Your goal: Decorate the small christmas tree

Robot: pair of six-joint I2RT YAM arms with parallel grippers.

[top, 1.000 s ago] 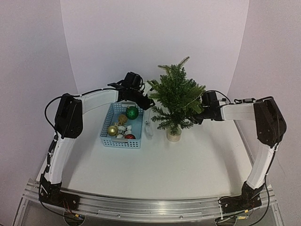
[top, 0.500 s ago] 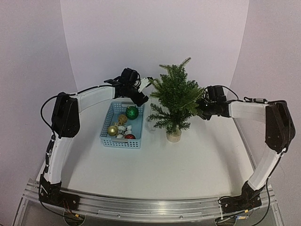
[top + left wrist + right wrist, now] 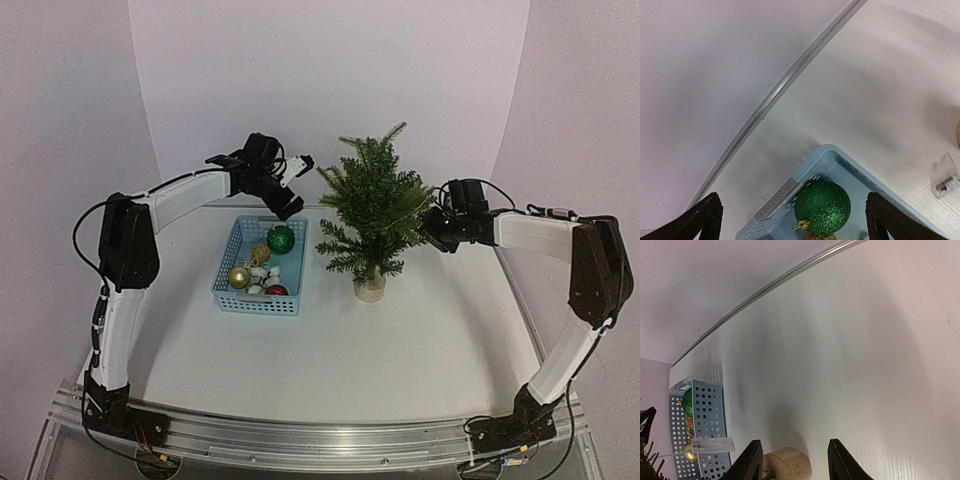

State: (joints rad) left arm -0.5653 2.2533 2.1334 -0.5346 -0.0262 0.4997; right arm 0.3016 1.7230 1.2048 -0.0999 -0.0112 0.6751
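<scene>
The small christmas tree (image 3: 375, 210) stands upright on its round wooden base (image 3: 370, 288), right of the blue basket (image 3: 232, 262). My left gripper (image 3: 288, 200) is open and empty, held above the basket's far end, left of the tree. In the left wrist view its fingers (image 3: 705, 217) are spread wide over a green glitter ball (image 3: 822, 207). My right gripper (image 3: 432, 230) is open and empty, just right of the tree's branches. In the right wrist view (image 3: 795, 442) the wooden base (image 3: 787, 465) shows below the jaws.
The basket holds the green ball (image 3: 281, 238), a gold ball (image 3: 239, 277), a red ball (image 3: 276, 291), a twine ball and white pieces. A small clear plastic ornament hangs from the tree's left side. The backdrop wall curves close behind.
My left gripper has pulled away from the tree's left side, up and back to the left. My right gripper has drawn back to the right, out of the branches.
</scene>
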